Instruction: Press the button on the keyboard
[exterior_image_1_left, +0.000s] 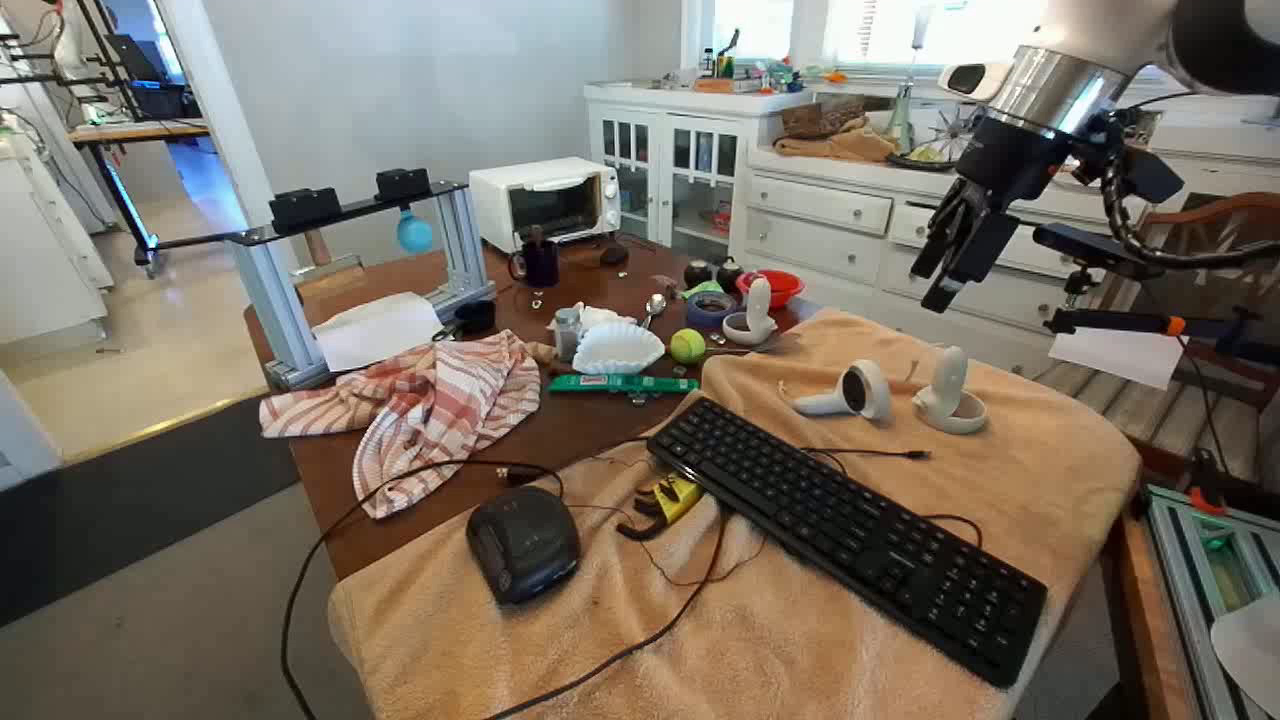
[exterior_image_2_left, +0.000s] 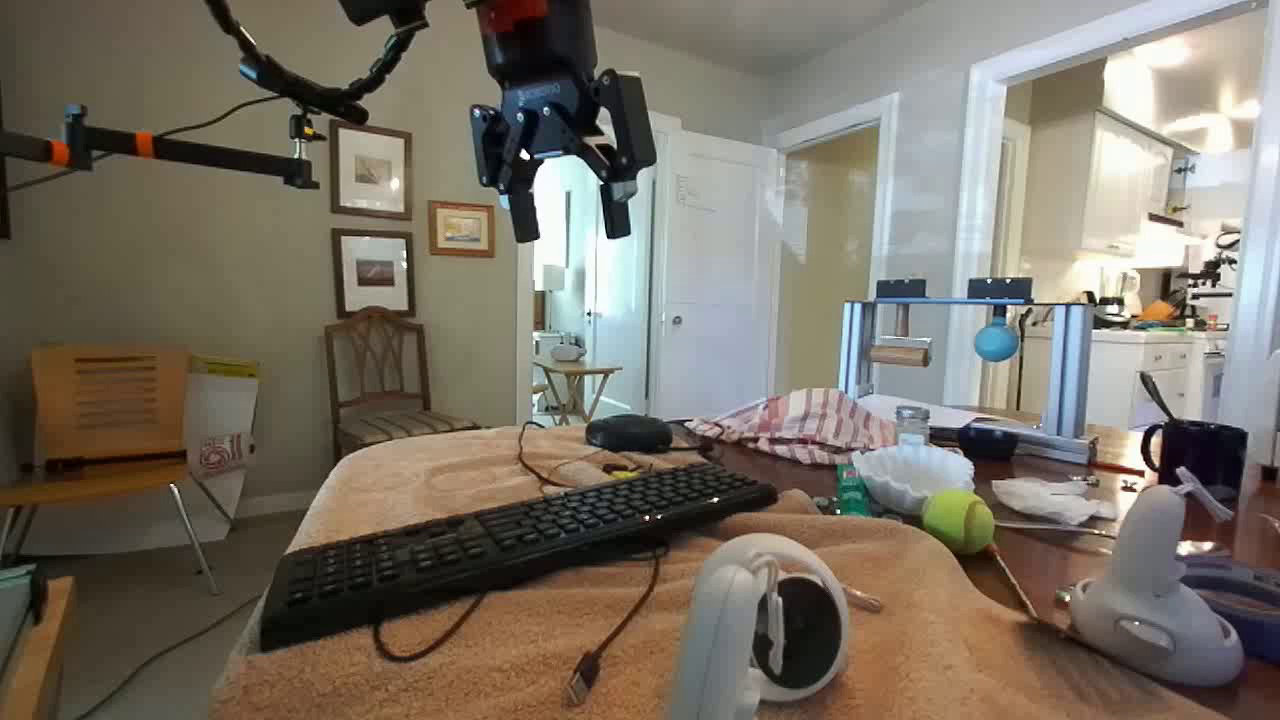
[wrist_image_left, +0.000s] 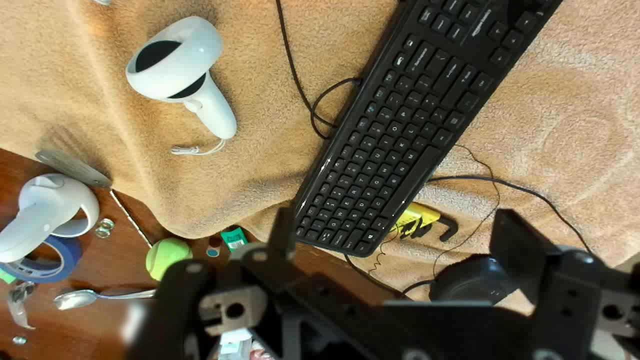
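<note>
As far as these views tell, you have the press yet to make: your gripper (exterior_image_2_left: 571, 228) hangs in the air, touching no key. The keyboard (exterior_image_1_left: 848, 532) lies below the jaws and well apart from them, on the tan towel (exterior_image_1_left: 450, 640); in the wrist view one end of it shows between the jaws, and the rest runs off ahead of them. What is left, I judge, is to settle on a key, since the task names no particular one, then bring the jaws over it, come down, press and lift away.

Your jaws stand wide apart, probably near their full spread, with nothing gripped and nothing against the tips. You would likely do better to bring them together first. Mind the yellow-and-black tool (exterior_image_1_left: 676, 497), also below the jaws, by the keyboard's long edge; I can't tell whether they touch.
</note>
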